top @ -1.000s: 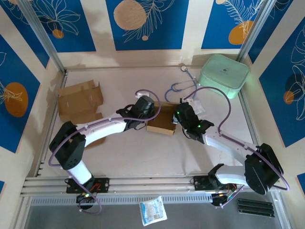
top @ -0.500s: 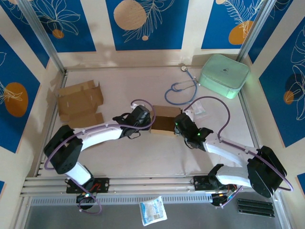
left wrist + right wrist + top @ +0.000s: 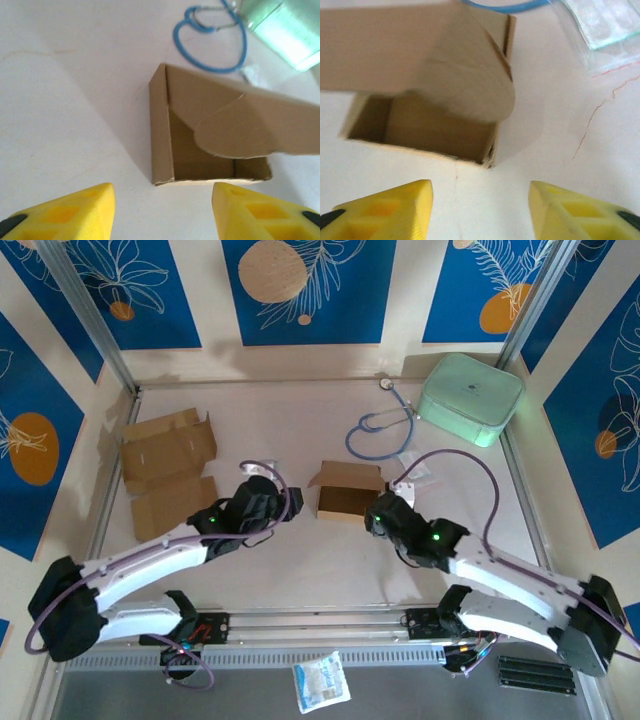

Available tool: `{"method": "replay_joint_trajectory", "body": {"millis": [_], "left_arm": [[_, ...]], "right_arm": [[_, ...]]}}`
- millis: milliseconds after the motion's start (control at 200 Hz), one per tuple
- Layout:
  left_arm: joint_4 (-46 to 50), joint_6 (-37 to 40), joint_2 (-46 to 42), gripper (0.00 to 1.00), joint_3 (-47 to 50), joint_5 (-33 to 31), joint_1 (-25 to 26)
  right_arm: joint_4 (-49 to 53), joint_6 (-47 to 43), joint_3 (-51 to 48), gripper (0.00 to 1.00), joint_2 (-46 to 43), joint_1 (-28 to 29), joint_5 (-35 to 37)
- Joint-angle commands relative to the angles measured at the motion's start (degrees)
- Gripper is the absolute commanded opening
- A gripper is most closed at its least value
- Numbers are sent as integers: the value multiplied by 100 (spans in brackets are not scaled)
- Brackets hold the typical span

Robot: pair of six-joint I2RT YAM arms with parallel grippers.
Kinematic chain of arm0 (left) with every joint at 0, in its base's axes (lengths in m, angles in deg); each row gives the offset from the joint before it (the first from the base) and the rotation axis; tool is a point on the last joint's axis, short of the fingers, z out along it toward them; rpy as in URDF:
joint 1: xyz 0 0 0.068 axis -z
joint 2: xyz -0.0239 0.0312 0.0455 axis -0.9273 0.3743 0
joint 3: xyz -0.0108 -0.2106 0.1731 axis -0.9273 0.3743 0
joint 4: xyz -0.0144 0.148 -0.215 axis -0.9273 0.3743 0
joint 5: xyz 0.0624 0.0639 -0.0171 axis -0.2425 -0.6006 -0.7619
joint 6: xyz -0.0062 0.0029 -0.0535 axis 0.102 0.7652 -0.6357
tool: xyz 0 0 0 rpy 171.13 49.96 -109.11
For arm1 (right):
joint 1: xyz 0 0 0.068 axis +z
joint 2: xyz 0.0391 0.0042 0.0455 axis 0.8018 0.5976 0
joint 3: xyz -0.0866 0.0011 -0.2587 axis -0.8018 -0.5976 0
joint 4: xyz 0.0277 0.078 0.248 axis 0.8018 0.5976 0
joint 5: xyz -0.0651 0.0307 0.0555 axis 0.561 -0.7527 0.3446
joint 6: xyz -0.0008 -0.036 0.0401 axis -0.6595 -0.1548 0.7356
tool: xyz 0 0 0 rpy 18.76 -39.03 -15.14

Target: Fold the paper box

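The paper box sits on the bench about midway between the two arms, brown and part folded, with its hollow inside showing. In the left wrist view the paper box has a rounded flap leaning over its opening; the right wrist view shows the same flap drooping across the paper box.

The left pincer is near the box's left side but apart from it. Its yellow jaws are spread wide with nothing between them, as the left wrist view makes plain. The right pincer lies just off the box's right near corner, not touching, and it too gapes wide and grips nothing.

Beyond the box lie a blue stethoscope and a mint-green case. A clear plastic packet rests just right of the box, and flat cardboard lies far left.
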Motion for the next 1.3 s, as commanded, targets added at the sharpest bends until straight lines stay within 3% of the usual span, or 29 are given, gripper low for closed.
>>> {"method": "replay_joint_trajectory", "body": {"millis": [0,40,75,105,175,280,355,420,625,855,1020,1175,1296], "left_arm": [[738,-273,-159,56,-610,-447,13],[1067,-351,-50,59,-920,-479,-40],[1222,-353,108,64,-1183,-322,-133],[1314,-342,318,70,-1376,10,-261],[1528,-449,908,72,-1923,1088,-668],[1353,-698,1706,73,-2397,2739,-1145],[1153,-713,2082,75,-2546,3166,-1244],[1075,-624,2354,76,-2673,3328,-1262],[1018,-478,2942,77,-2927,3664,-1262],[1038,-426,3157,54,-2780,3703,-1262],[1122,-335,3226,37,-2661,3666,-1255],[952,-378,3279,32,-2408,3606,-1244],[877,-418,3333,35,-2232,3562,-1220]], "right_arm": [[913,106,471,59,-868,157,-270],[997,35,579,60,-1196,134,-460],[1005,38,635,73,-1432,72,-590],[981,104,670,80,-1593,-25,-697],[951,190,856,88,-1623,-568,-1288],[1229,339,1468,88,-765,-2225,-3356],[1483,447,1843,84,116,-3328,-4894],[1515,344,1991,79,827,-3842,-5618],[934,370,1970,74,1762,-3810,-5915],[558,477,1578,47,2114,-3754,-5682],[521,464,1398,46,2196,-3719,-5500],[439,489,1249,45,2242,-3676,-5297],[627,460,1253,39,2340,-3602,-4897]]}}
